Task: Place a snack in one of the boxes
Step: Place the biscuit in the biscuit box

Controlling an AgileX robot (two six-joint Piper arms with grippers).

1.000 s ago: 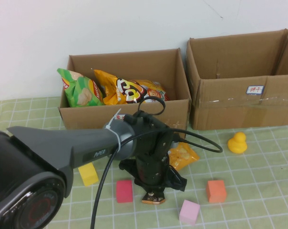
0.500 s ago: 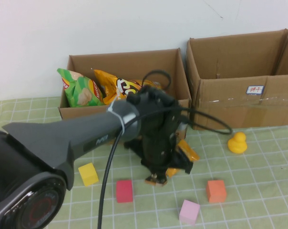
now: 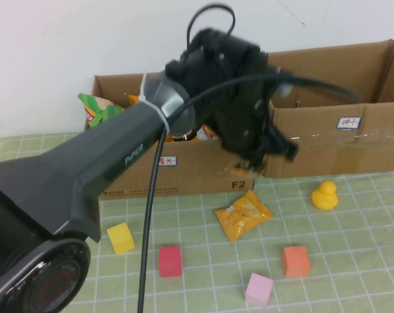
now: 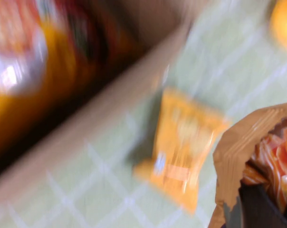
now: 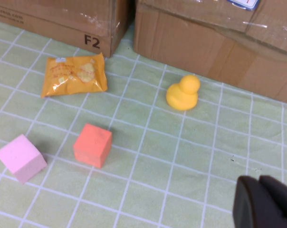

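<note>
My left gripper (image 3: 257, 156) is raised in front of the gap between the left box (image 3: 184, 177) and the right box (image 3: 334, 147), near the left box's front right corner. In the left wrist view it (image 4: 272, 194) is shut on a brown and orange snack bag (image 4: 250, 152); in the high view the wrist hides that bag. An orange snack packet (image 3: 243, 214) lies flat on the mat below, also seen in the left wrist view (image 4: 181, 156) and the right wrist view (image 5: 75, 74). My right gripper (image 5: 263, 203) is shut and empty, high over the mat.
The left box holds several snack bags, among them a green one (image 3: 96, 107). On the mat are a yellow duck (image 3: 325, 195), an orange cube (image 3: 295, 261), a pink cube (image 3: 259, 289), a red cube (image 3: 170, 261) and a yellow cube (image 3: 121, 237).
My left gripper has risen from the mat, up and back toward the boxes, with the snack bag in it. The orange packet on the mat now shows fully.
</note>
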